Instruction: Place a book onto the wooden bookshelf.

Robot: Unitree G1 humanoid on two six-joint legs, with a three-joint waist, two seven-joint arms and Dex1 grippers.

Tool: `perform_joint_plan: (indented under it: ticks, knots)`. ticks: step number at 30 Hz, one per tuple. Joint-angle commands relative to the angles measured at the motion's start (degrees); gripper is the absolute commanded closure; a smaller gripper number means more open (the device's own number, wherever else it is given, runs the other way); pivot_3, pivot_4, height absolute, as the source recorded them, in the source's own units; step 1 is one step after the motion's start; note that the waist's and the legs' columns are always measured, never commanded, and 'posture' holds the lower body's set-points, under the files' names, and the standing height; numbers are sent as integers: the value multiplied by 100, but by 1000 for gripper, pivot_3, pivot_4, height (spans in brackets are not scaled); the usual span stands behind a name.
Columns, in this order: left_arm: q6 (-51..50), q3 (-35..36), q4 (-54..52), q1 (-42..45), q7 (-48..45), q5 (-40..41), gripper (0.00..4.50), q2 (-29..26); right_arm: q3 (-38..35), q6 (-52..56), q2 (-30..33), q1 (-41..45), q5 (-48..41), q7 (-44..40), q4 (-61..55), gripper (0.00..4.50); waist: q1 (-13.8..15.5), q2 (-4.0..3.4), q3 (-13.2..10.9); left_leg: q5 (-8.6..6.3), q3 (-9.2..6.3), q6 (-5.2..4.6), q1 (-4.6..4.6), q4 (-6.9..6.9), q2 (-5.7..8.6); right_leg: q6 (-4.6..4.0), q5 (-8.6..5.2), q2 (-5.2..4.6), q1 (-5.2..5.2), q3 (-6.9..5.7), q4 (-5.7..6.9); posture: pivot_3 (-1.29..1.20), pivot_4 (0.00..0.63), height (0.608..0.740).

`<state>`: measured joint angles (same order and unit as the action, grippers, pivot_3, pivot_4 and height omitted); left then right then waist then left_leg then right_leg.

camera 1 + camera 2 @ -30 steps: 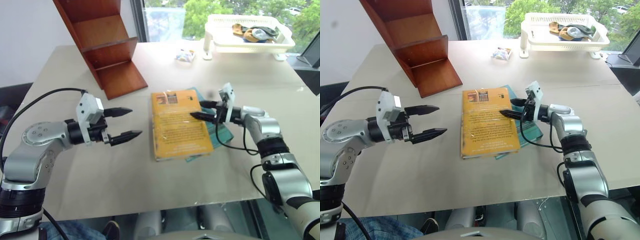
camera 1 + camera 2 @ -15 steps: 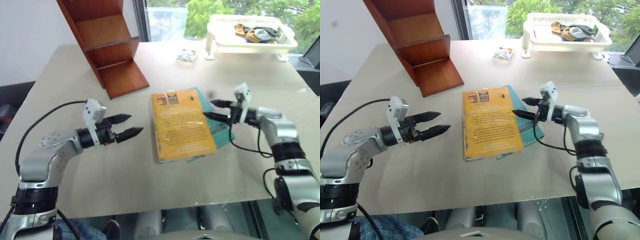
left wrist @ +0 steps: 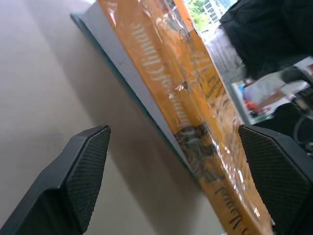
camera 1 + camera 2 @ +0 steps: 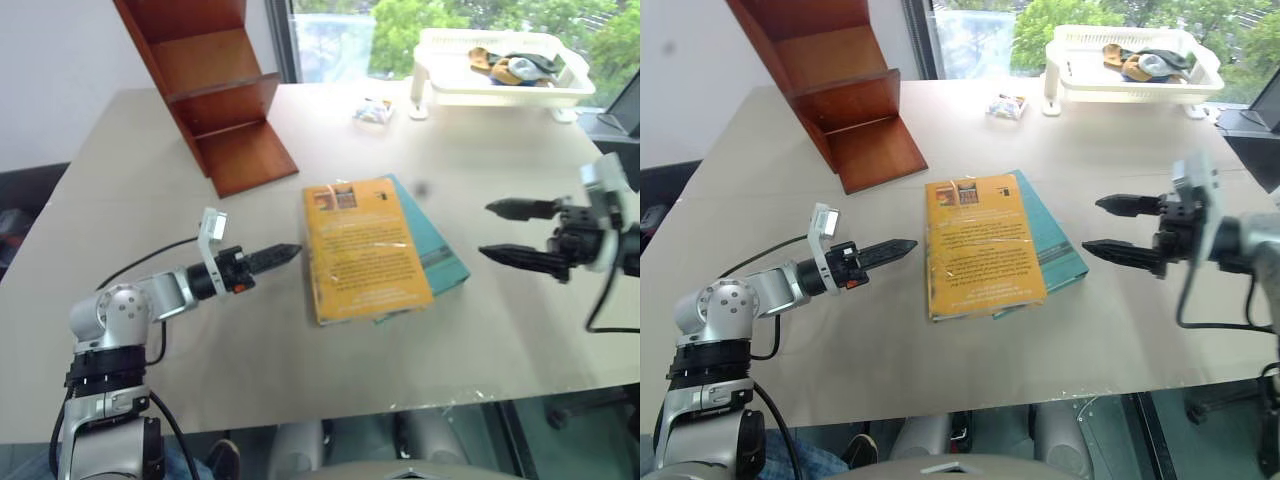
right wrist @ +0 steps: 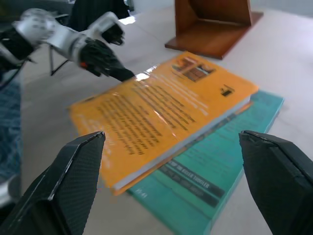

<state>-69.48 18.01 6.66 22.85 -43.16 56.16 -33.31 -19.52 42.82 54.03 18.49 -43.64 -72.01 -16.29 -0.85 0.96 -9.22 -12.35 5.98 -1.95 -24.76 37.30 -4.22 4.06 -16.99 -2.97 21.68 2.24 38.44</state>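
Beige surface [image 4: 150, 150]: the book [image 4: 365, 250] lies lengthwise toward the wooden bookshelf [image 4: 215, 95], just beyond the left gripper [image 4: 272, 256], jaws released; right gripper [image 4: 515, 233], also spread, stands farther off.

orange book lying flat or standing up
Lying flat: the orange book rests cover-up on the teal book on the table.

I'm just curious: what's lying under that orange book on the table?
A thinner teal book lies under the orange book, sticking out along its right edge and near corner. Most of the teal cover is hidden, so anything else beneath cannot be seen.
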Motion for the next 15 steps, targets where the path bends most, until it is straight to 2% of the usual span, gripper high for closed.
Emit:
perform_joint_plan:
  ticks: [1, 6, 15]
  knots:
    - [-543, 276, 237, 188, 92, 531, 56, 260, -648, 262, 393, -452, -593, -301, -642, 0, 7, 5, -1, 0, -2, 0, 0, 0, 0, 0, 0, 0, -1, -1, 1, 0, 150, 740]
    - [-1025, -29, 545, 344, 57, 565, 56, 556, -1030, 358, 435, -1128, -991, -152, -1346, 0, 51, 9, -4, 0, -9, 0, -4, 1, 3, 0, 0, -2, -2, -6, 1, 0, 150, 740]
    - [-831, -197, 1297, 791, -393, 297, 56, 654, -1172, 323, 454, -1492, -1355, 194, -1632, 0, 28, 23, -8, 0, -13, 0, -7, 6, 6, 0, 0, -3, -2, -8, 0, 0, 150, 740]
